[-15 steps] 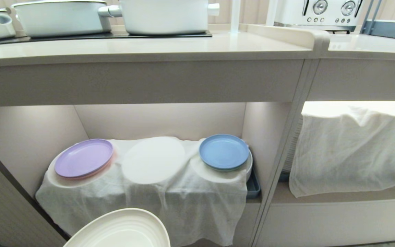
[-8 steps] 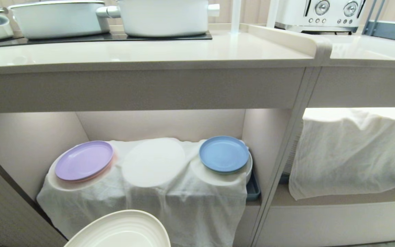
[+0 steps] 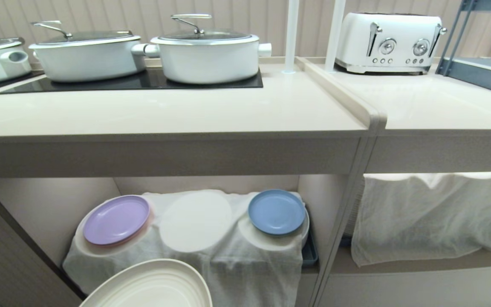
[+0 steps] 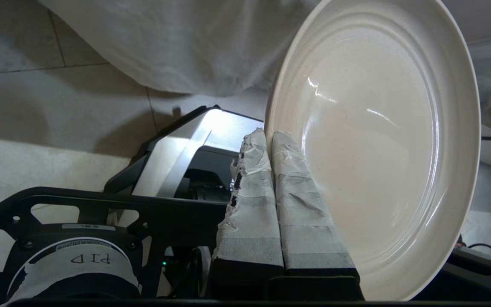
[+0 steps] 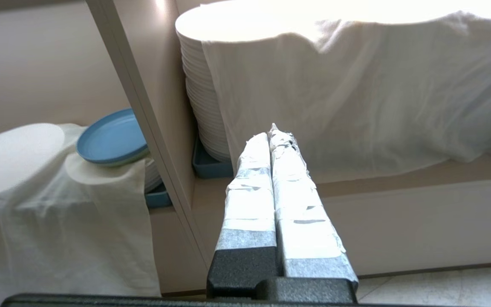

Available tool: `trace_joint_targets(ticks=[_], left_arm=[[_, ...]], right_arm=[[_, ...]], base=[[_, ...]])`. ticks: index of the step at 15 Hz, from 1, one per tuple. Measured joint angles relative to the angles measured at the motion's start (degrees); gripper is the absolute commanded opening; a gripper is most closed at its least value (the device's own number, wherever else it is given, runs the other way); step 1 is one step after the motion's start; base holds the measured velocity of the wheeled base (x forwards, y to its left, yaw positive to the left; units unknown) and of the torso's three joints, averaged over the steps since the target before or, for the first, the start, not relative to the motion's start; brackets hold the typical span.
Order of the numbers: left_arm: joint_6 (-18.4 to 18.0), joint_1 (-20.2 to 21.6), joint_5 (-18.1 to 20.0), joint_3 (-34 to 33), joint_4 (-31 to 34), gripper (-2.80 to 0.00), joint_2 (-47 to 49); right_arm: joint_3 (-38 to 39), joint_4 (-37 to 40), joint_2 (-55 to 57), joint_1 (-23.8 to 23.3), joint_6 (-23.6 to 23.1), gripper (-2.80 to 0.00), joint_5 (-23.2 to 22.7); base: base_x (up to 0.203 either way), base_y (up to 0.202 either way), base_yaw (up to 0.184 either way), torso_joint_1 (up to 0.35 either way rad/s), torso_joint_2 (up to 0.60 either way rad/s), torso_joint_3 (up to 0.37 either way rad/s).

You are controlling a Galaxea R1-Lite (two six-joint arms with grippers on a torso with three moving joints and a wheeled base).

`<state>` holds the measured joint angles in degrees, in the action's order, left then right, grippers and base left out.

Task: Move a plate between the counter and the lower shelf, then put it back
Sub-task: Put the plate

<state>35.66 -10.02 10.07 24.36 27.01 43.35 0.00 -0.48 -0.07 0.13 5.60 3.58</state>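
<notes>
The plate (image 4: 373,140) is pinched by its rim in the closed left gripper (image 4: 267,140), likely for carrying up to the counter (image 3: 164,111).

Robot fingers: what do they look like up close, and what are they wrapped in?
Both look alike. The left gripper has two long, flat fingers wrapped in wrinkled whitish-grey tape, frayed at the tips, on a black base. Beside it sits a black frame with cut-out holes and a round white label with letters printed on it. The right gripper has the same taped fingers on a black textured base.
</notes>
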Motion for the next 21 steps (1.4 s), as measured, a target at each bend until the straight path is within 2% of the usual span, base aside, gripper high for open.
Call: trace_joint_targets(ticks=[21], left_arm=[[0.1,-0.4,0.1,0.6,-0.2,-2.80,0.0]], right_arm=[[0.0,0.0,0.0,0.0,0.0,-2.80,0.0]], base=[[0.000,0.000,0.000,0.240,-0.54,-0.293]])
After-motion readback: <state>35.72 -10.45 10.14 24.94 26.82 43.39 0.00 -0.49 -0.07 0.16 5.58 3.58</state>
